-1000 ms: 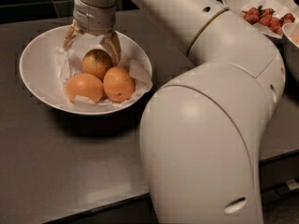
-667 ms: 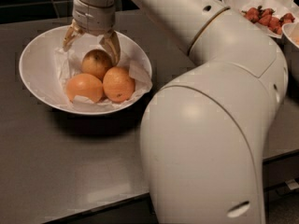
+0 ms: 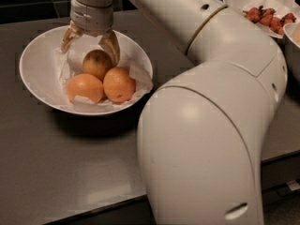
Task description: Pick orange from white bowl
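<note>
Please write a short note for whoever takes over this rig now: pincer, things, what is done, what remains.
Pincer: open, low over the white bowl, one finger on each side of the dull orange.
That orange lies on the paper at the back of the bowl, behind two brighter oranges.
Done: approach. Left: close on the orange, lift it out.

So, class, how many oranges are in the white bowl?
3: the duller orange at the back, beneath the open gripper; the left bright orange and right bright orange in front. All in the white bowl; its paper might hide more.
</note>
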